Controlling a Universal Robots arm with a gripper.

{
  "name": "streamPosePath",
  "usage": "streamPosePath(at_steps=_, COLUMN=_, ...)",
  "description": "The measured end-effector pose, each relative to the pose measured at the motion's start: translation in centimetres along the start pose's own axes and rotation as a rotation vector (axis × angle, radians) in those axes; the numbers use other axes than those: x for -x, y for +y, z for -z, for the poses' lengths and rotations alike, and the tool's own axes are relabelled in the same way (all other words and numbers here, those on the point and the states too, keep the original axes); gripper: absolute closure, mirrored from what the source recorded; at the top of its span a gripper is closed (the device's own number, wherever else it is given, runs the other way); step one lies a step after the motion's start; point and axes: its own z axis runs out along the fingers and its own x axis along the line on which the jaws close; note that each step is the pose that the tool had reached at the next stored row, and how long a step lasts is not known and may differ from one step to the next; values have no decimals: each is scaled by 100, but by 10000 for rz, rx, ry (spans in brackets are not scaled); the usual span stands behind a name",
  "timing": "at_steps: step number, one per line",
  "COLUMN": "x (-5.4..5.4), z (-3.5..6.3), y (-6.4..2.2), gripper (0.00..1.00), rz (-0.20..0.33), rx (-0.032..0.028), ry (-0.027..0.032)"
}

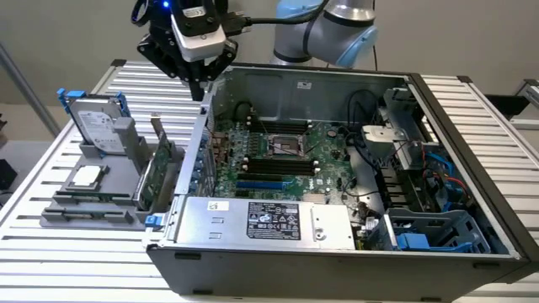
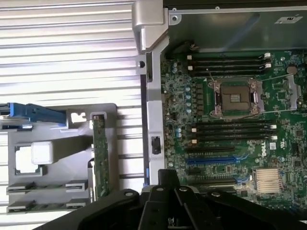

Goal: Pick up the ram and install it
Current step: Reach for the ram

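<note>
My gripper (image 1: 199,91) hangs shut and holds nothing, above the back left wall of the open computer case (image 1: 471,183). In the wrist view the gripper (image 2: 168,181) sits over that wall, between the grey holder (image 2: 62,139) and the motherboard (image 2: 230,143). The ram (image 1: 88,199) looks like a thin dark strip standing on edge in the holder's front slots, well to the exterior view's left of my gripper; I cannot make out its details. The motherboard's long black slots (image 1: 274,166) lie beside the processor socket (image 2: 235,98).
On the holder, a silver hard drive with blue rails (image 1: 97,126) stands upright at the back. A larger green expansion card (image 2: 99,153) stands on edge beside the case wall, with a square chip (image 1: 88,177) lying flat. The power supply (image 1: 261,221) and drive cage (image 1: 438,233) fill the case front.
</note>
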Motion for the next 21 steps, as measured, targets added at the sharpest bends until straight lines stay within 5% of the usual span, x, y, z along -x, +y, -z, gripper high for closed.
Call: streamPosePath(at_steps=21, x=-947, z=-99, y=-198, gripper=100, rz=2, rx=-54, ry=-3)
